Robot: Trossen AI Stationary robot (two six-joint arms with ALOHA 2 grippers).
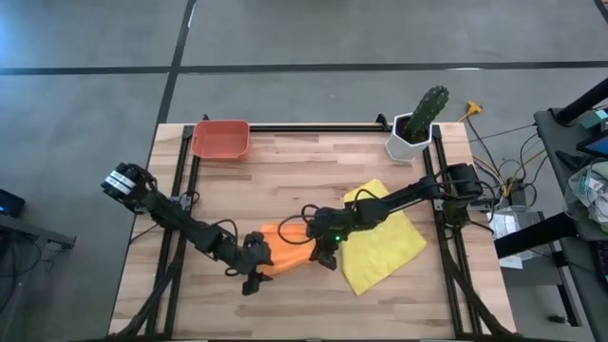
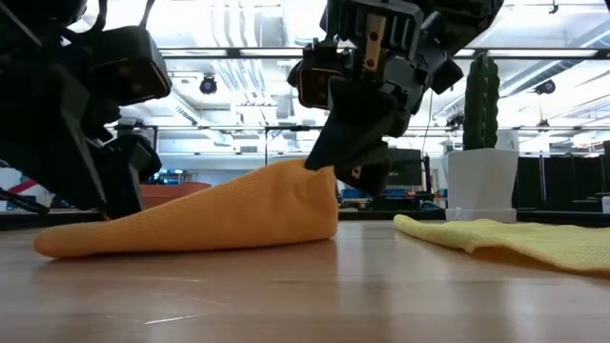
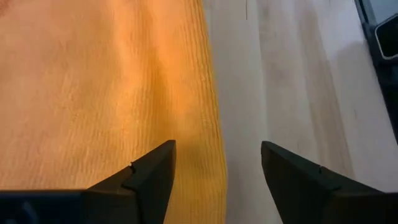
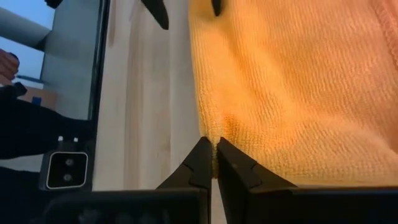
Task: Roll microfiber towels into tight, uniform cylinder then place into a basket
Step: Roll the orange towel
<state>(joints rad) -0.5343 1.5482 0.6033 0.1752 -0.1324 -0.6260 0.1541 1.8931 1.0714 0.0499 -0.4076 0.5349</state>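
Pinching only the edge of the orange towel [image 2: 200, 217] near the table's front middle with my right gripper [image 4: 215, 163], left gripper [image 3: 217, 167] open astride the same edge, I fear it slipping free and rolling loose, far from the basket [image 1: 220, 140].

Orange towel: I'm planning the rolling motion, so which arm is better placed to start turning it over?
Right, probably. The right tool is shut on the orange towel, lifting its edge. The left tool is open, straddling the same edge.
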